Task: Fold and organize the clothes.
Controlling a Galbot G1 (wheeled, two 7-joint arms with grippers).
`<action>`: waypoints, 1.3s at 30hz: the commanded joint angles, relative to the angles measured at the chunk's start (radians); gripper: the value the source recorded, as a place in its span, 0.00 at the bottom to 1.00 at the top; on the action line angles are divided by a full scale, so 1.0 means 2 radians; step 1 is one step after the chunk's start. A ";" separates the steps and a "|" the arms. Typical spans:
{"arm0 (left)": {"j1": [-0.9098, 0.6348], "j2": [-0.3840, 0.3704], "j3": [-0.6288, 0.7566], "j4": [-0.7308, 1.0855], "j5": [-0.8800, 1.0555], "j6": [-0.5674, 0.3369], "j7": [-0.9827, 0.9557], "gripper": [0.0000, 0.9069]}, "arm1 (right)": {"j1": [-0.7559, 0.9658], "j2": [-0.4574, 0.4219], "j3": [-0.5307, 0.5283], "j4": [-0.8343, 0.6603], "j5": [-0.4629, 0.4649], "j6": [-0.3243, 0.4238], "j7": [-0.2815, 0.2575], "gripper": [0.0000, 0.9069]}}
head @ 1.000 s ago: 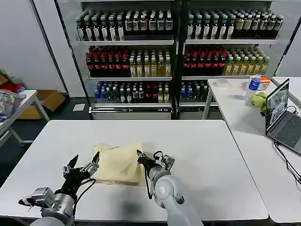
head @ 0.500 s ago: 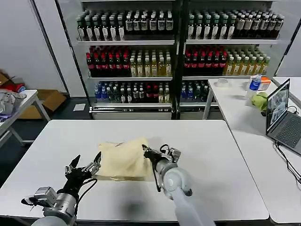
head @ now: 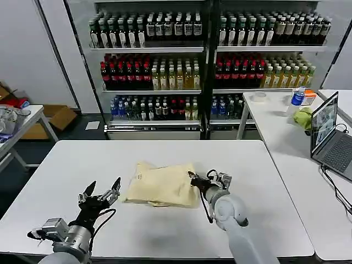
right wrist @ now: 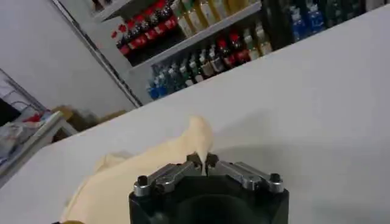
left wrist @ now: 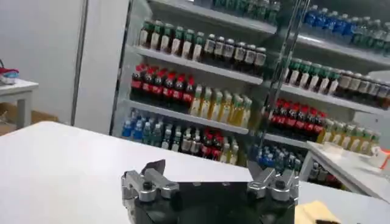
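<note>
Head view: T-shirt (head: 163,186) lies folded at table (head: 258,181) centre, long axis left to right. Right gripper (head: 193,180) is clamped on its right edge, cloth extending leftward from it. Left gripper (head: 100,193) is spread, empty, near the left edge, not touching.

Grey arms, black grippers with silver-screwed fingers (left wrist: 149,182)
</note>
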 commanded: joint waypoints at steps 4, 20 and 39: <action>0.000 0.000 0.000 -0.002 0.000 0.000 0.000 1.00 | 0.009 -0.036 0.012 -0.010 -0.004 -0.004 -0.008 0.00; 0.004 -0.001 0.001 -0.004 0.000 0.000 0.001 1.00 | 0.005 -0.042 0.011 0.003 -0.101 0.017 -0.027 1.00; 0.000 0.001 0.005 0.003 0.042 0.000 0.003 1.00 | -0.158 -0.079 0.055 0.137 -0.360 0.206 0.004 1.00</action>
